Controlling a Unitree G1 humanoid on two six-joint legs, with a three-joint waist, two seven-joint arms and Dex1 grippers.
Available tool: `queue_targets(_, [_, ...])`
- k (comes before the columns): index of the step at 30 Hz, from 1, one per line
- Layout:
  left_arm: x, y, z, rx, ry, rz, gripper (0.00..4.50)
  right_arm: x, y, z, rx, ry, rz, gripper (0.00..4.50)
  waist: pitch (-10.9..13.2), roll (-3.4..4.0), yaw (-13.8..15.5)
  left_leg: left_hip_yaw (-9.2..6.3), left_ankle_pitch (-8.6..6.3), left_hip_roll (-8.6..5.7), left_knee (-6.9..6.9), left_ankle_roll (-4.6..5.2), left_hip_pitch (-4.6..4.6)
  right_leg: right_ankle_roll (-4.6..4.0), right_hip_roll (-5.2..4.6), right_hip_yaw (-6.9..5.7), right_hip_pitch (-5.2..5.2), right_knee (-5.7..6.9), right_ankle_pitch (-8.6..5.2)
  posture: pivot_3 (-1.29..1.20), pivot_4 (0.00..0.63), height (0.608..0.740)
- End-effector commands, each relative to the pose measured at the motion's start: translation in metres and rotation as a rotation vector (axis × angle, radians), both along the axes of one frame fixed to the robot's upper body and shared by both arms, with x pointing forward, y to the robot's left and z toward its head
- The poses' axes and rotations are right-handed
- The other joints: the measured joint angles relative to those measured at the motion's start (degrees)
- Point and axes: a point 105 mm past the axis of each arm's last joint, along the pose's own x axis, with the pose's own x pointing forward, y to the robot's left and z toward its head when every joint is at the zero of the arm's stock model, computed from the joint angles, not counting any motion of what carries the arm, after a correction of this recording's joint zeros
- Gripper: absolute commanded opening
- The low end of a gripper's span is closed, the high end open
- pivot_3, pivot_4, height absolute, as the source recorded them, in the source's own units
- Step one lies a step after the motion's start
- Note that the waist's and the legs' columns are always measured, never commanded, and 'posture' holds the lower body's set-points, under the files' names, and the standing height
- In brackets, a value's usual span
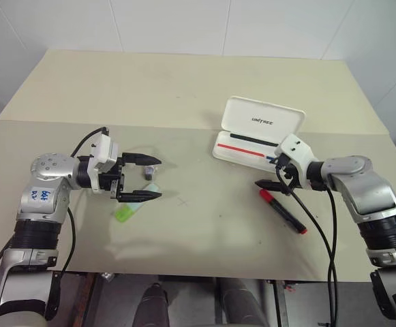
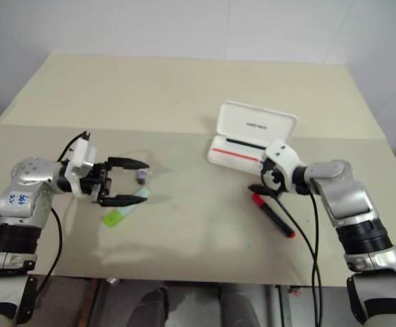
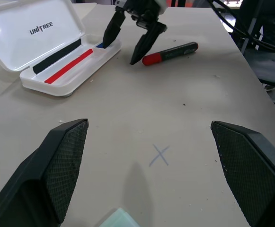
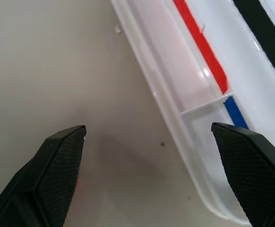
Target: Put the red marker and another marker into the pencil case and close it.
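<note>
From the head camera I see a beige table [image 1: 184,95] with both of my arms reaching in from the lower corners. The pencil case [image 1: 257,129] lies open in the upper right of centre, its lid tipped back showing black lettering, its tray facing me with a red-and-blue stripe [image 1: 245,148] along it. Neither marker is in it.

My right gripper [image 1: 277,174], at right of centre, hovers just beside the near corner of the case, fingers spread wide and holding nothing. The red marker [image 1: 283,211] lies flat on the table just below that gripper, red cap toward the upper left, its barrel running down to the lower right; I cannot tell whether a fingertip touches it.

My left gripper [image 1: 143,178], left of centre, points toward the middle of the frame, fingers also spread wide and empty. The green highlighter [image 1: 131,208] lies on the table just under its lower finger, pale cap toward the gripper's tip. A small grey cap-like piece [image 1: 148,173] sits between the two fingers, on the table. A faint pencilled X [image 1: 183,201] marks the surface near centre.
</note>
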Motion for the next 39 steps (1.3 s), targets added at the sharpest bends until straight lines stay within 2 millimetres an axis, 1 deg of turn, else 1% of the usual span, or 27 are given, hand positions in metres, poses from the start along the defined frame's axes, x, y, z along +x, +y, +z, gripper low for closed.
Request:
queue_targets(1, [0.0, -0.001, 0.011, -0.006, -0.041, -0.004, 4.46, 0.008, 0.0, 0.009, -0.022, -0.041, 0.006, 4.5, 0.0, 0.0, 0.0, 0.0, 0.0, 0.0, -0.01, 0.0, 0.0, 0.0, 0.0, 0.0, 0.0, -0.01, 0.0, 0.0, 0.15, 0.74])
queue_targets(9, [0.001, 0.002, 0.011, -0.011, -0.041, 0.025, 4.46, 0.015, -0.011, 0.004, -0.08, 0.022, -0.032, 4.5, 0.0, 0.0, -0.03, 0.0, 0.0, 0.0, -0.01, 0.0, 0.01, 0.0, 0.0, 0.0, -0.01, 0.01, 0.0, 0.0, 0.15, 0.74])
queue_targets(10, [0.001, 0.002, 0.011, -0.013, -0.042, 0.026, 4.49, 0.016, -0.013, 0.004, -0.092, 0.025, -0.043, 4.31, 0.0, 0.0, -0.03, 0.0, 0.0, 0.0, 0.0, 0.0, 0.01, 0.0, 0.0, 0.0, -0.01, 0.02, 0.0, 0.0, 0.15, 0.74])
queue_targets(12, [0.002, 0.001, 0.011, -0.014, -0.043, 0.027, 4.5, 0.02, -0.017, 0.004, -0.106, 0.028, -0.072, 3.9, 0.0, 0.0, -0.07, 0.0, 0.0, 0.0, 0.01, 0.0, 0.01, 0.0, 0.0, 0.0, 0.0, 0.03, 0.0, 0.0, 0.15, 0.74])
queue_targets(16, [0.002, -0.001, 0.011, -0.021, -0.047, 0.025, 4.5, 0.02, -0.016, 0.007, -0.11, 0.029, -0.063, 2.59, 0.0, 0.0, 0.13, 0.0, 0.0, 0.0, 0.03, -0.01, 0.01, 0.01, 0.0, 0.0, 0.0, 0.03, 0.0, 0.0, 0.15, 0.74])
queue_targets(21, [-0.001, -0.003, 0.008, -0.024, -0.045, 0.012, 4.5, 0.016, -0.013, 0.009, -0.118, 0.014, -0.038, 0.81, 0.0, 0.0, 0.06, 0.0, 0.0, 0.0, 0.03, -0.01, 0.0, 0.01, 0.0, 0.0, 0.0, 0.03, 0.0, 0.0, 0.15, 0.74])
queue_targets(22, [-0.002, -0.004, 0.007, -0.025, -0.044, 0.004, 4.5, 0.013, -0.009, 0.01, -0.121, 0.006, -0.016, 0.43, 0.0, 0.0, 0.06, 0.0, 0.0, 0.0, 0.03, -0.01, 0.0, 0.01, 0.0, 0.0, 0.0, 0.03, 0.0, 0.0, 0.15, 0.74])
queue_targets(24, [-0.002, -0.007, 0.007, -0.027, -0.045, -0.009, 4.5, 0.009, -0.003, 0.012, -0.121, -0.008, 0.02, 0.04, 0.0, 0.0, 0.13, -0.01, 0.0, 0.0, -0.01, -0.01, 0.0, -0.01, 0.0, -0.02, -0.01, 0.03, -0.01, 0.0, 0.15, 0.74])
queue_targets(27, [0.0, -0.011, 0.01, -0.037, -0.054, -0.02, 4.5, 0.008, 0.007, 0.02, -0.124, -0.062, 0.064, 0.0, 0.0, 0.0, 0.11, -0.01, 0.0, 0.0, -0.04, -0.01, -0.01, 0.0, 0.0, -0.02, -0.01, 0.0, -0.02, 0.0, 0.15, 0.74])
queue_targets(32, [0.001, -0.011, 0.009, -0.034, -0.048, -0.031, 4.5, 0.0, 0.027, 0.03, -0.144, -0.171, 0.185, 0.0, 0.0, 0.0, -0.32, -0.01, 0.0, 0.0, -0.05, 0.0, -0.01, 0.0, 0.0, -0.02, -0.03, 0.01, -0.02, 0.0, 0.15, 0.74])
queue_targets(36, [0.001, -0.01, 0.01, -0.044, -0.046, -0.037, 4.5, -0.016, 0.05, 0.04, -0.166, -0.277, 0.331, 0.0, 0.0, 0.0, -0.57, -0.01, 0.0, 0.0, -0.05, 0.0, -0.02, 0.0, 0.0, -0.02, -0.03, 0.01, -0.02, 0.0, 0.15, 0.74])
queue_targets(39, [-0.001, -0.008, 0.014, -0.089, -0.068, -0.052, 4.5, -0.032, 0.067, 0.038, -0.179, -0.282, 0.394, 0.0, 0.0, 0.0, -0.62, -0.01, 0.0, 0.0, -0.07, 0.0, -0.02, 0.01, 0.0, -0.02, -0.03, 0.0, -0.03, 0.0, 0.15, 0.74])
